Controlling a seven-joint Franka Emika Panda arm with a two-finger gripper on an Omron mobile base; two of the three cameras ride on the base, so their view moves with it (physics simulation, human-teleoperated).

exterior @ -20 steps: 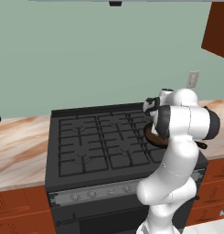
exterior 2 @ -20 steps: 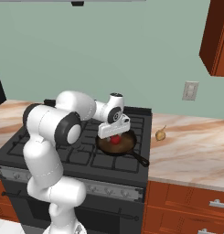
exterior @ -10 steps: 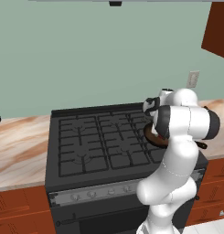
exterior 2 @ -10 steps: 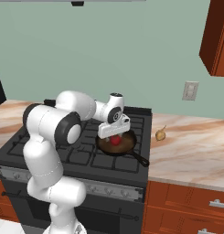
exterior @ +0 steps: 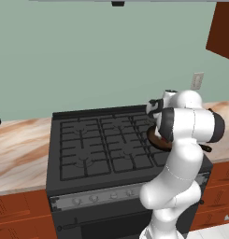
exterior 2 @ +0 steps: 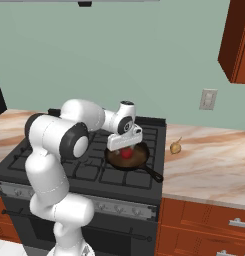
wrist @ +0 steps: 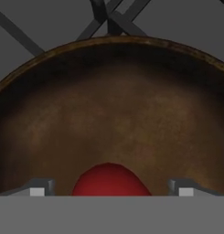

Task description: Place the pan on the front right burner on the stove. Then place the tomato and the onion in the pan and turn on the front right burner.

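Two fingers astride tomato (wrist: 110,179), pan (wrist: 131,109)

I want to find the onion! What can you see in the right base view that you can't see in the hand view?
The right base view alone has the onion lying on the counter right of the stove, plus the pan's black handle, the knobs and the wall outlet. The hand view alone has the two fingers spread apart on either side of the tomato, and a close look at the pan's brown inside. Both share the pan on the grates with the red tomato above or in it.
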